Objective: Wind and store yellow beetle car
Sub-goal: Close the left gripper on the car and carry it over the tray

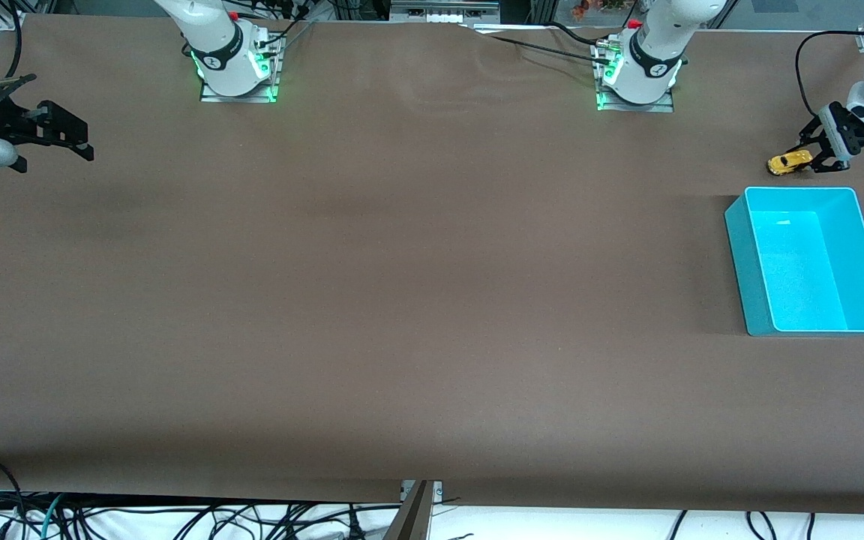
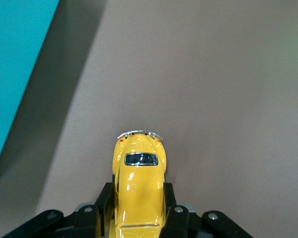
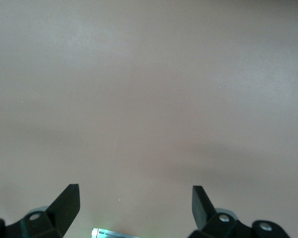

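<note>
The yellow beetle car (image 1: 789,162) is at the left arm's end of the table, farther from the front camera than the cyan bin (image 1: 754,300). My left gripper (image 1: 814,156) is shut on the car's sides, low at the table. In the left wrist view the car (image 2: 139,183) sits between the black fingers (image 2: 102,208), its dark window facing away from the gripper, and the bin's wall (image 2: 15,59) shows at the corner. My right gripper (image 1: 79,146) waits open and empty over the right arm's end of the table; its fingertips (image 3: 69,201) stand wide apart above bare table.
The brown table (image 1: 402,300) stretches between the two arms. The arm bases (image 1: 237,67) (image 1: 638,75) stand along the top edge. Cables lie along the front edge (image 1: 177,517).
</note>
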### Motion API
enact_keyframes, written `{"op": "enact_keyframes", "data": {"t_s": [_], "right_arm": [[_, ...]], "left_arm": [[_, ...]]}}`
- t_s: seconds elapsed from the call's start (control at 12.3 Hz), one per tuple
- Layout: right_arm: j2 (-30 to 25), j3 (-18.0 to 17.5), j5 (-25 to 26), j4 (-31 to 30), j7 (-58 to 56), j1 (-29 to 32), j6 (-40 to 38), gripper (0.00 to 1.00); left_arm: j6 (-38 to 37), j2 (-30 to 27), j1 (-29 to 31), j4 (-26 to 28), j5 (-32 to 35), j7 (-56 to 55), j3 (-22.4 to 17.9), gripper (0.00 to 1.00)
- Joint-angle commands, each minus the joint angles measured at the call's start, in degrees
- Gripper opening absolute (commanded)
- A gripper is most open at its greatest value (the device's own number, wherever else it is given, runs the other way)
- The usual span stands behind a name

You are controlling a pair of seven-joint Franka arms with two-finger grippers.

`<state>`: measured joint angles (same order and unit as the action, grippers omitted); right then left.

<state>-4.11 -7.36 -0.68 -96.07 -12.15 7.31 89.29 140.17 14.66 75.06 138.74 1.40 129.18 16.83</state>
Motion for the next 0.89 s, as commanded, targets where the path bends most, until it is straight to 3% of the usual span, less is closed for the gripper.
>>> {"op": "enact_keyframes", "data": {"t_s": [0.0,0.41,0.65,0.81], "right_arm": [[0.6,0.3,-0.8,1.7,-0.9,-0.3,-1.1,1.00],[0.6,0.4,-0.7,1.8,-0.9,-0.3,-1.1,1.00],[0.6,0.4,-0.7,1.9,-1.0,-0.3,-1.0,1.00],[0.6,0.4,-0.7,1.9,-1.1,-0.3,-1.0,1.00]], "left_arm": [[-3.8,-2.7,1.1,-2.8,0.2,1.1,0.8,0.00],[-21.3,-2.9,0.4,-17.9,0.3,0.6,1.4,0.00],[-29.7,-3.1,0.0,-26.7,0.8,-3.0,8.2,0.00],[-34.1,-3.2,-1.3,-31.9,4.9,-9.0,14.1,0.01]]}}
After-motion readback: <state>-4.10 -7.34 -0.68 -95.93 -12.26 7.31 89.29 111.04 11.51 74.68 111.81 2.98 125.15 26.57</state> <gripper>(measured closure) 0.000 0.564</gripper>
